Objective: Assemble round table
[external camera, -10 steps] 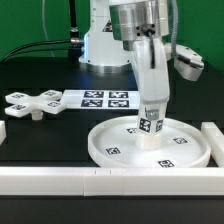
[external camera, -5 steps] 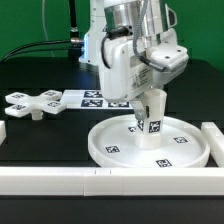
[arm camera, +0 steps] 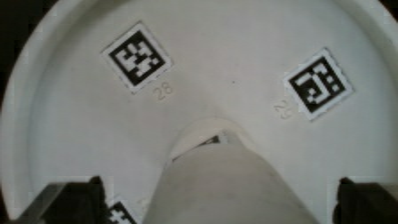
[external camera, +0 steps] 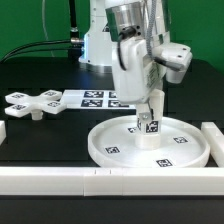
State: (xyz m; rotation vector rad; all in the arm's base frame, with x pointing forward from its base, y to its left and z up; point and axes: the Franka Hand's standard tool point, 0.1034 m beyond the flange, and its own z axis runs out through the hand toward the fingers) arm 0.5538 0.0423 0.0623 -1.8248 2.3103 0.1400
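Arm [external camera: 135, 62]: glossy white rounded shells, silver-grey ribbed ring at the upper joint, dark seams between segments. White base [external camera: 98, 47] behind it, thin black cables [external camera: 72, 15] beside. Hand [external camera: 151, 108] white-bodied. Fingers [arm camera: 77, 203] dark, near black, blurred.

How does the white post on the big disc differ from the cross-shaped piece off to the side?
The post stands upright at the centre of the disc, with the tool around it; the cross-shaped foot stands raised on its short stem on the black table, untouched. The post is a single straight column; the foot has four arms. Both are white and carry black-and-white tags.
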